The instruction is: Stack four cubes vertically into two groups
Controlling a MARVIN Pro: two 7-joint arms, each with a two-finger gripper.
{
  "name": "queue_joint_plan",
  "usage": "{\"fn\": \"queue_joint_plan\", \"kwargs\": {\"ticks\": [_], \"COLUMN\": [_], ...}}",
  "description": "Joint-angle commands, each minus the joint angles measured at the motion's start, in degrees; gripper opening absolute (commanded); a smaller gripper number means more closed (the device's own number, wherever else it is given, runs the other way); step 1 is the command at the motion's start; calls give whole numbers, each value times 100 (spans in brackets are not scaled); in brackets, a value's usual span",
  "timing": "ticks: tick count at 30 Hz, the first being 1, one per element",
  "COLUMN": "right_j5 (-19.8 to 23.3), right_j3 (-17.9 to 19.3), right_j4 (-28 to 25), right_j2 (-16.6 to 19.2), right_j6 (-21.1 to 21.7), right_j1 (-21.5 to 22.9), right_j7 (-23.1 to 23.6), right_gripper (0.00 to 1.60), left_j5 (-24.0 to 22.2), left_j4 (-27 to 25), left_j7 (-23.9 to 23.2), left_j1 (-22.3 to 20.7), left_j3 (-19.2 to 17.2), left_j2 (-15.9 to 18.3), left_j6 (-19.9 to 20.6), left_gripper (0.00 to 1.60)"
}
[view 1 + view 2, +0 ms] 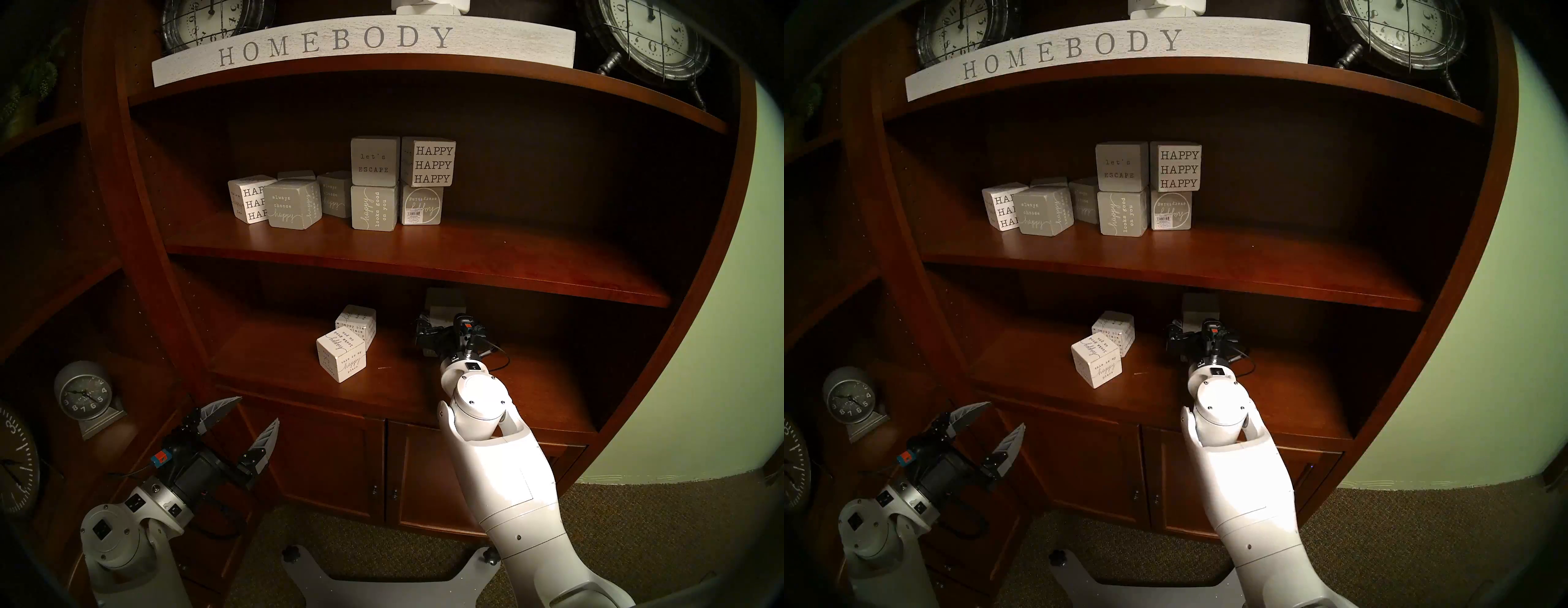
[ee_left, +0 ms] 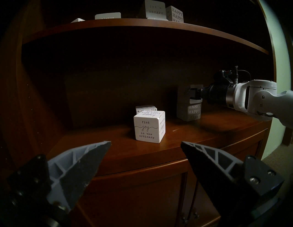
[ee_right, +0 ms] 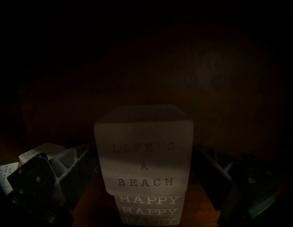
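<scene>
Two white cubes with small black lettering sit on the lower shelf [image 1: 530, 382], one behind the other and unstacked. The front one [image 1: 341, 356] [image 2: 149, 126] stands square. The rear one [image 1: 358, 325] [image 2: 145, 108] is right behind it, slightly tilted. To their right the grey "LIFE'S A BEACH" cube [image 3: 144, 166] [image 2: 182, 93] rests on the grey "HAPPY HAPPY HAPPY" cube [image 3: 149, 209] [image 2: 190, 112]. My right gripper [image 3: 144, 147] [image 2: 191, 95] is shut on the upper grey cube, one finger on each side. My left gripper [image 1: 257, 409] [image 2: 145, 142] is open and empty, below and in front of the shelf's left end.
The middle shelf [image 1: 466, 259] close above holds several other cubes, among them "let's ESCAPE" [image 1: 374, 161] and a white "HAPPY HAPPY HAPPY" cube [image 1: 430, 163]. Cabinet doors [image 1: 339, 458] are below. A small clock [image 1: 85, 395] stands left of my left arm.
</scene>
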Motion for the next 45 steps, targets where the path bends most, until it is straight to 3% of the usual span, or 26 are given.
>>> {"fn": "queue_joint_plan", "kwargs": {"ticks": [1, 45], "right_j5": [-7, -31], "right_j3": [-36, -69], "right_j4": [-261, -829], "right_j2": [-8, 53], "right_j6": [-49, -14], "right_j1": [55, -106], "right_j7": [5, -2], "right_gripper": [160, 160], "left_j5": [-16, -17], "left_j4": [-90, -90], "left_j7": [5, 6], "left_j1": [13, 14], "left_j3": [13, 14], "left_j2": [14, 15], "left_j6": [1, 2], "left_gripper": [160, 160]}}
